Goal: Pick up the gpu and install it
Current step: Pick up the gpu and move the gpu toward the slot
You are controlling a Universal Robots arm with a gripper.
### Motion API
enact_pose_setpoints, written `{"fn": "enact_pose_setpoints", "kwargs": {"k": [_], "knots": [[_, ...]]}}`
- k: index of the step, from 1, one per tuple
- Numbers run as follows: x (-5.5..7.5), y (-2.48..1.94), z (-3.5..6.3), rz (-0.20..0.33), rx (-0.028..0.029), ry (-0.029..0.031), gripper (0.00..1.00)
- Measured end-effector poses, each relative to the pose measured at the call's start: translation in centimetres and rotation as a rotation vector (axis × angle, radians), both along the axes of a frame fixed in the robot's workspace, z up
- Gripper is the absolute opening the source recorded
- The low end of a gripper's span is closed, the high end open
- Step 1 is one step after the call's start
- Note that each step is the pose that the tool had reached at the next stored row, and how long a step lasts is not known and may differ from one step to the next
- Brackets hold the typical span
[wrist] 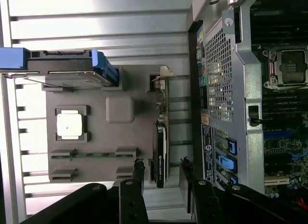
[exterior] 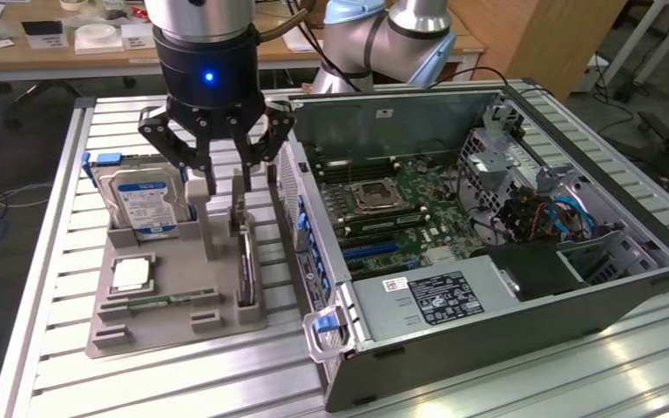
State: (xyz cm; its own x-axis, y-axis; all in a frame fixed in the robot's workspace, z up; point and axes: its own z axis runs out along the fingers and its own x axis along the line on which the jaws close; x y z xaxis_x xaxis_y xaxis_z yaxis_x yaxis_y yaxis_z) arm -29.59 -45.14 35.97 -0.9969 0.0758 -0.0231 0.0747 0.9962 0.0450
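The gpu (exterior: 245, 254) stands on its long edge in a slot at the side of the grey tray (exterior: 184, 326) nearest the computer case. It is a thin dark card with a silver bracket at one end. My gripper (exterior: 224, 178) hangs just above the card's middle, open. In the wrist view the gpu (wrist: 161, 137) runs lengthwise between my two black fingers (wrist: 138, 168), with a gap on each side. My gripper (wrist: 162, 168) holds nothing.
A hard drive (exterior: 143, 205) with a blue label stands at the tray's back. A processor (exterior: 133, 274) lies flat and a memory stick (exterior: 154, 303) stands on edge in it. The open computer case (exterior: 613, 287) lies to the exterior view's right, motherboard (exterior: 393, 209) exposed.
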Motion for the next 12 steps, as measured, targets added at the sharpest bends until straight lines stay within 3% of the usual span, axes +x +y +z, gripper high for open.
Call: {"fn": "enact_pose_setpoints", "kwargs": {"k": [12], "knots": [[-0.25, 0.03, -0.31, 0.000, 0.0001, -0.0001, 0.43]]}}
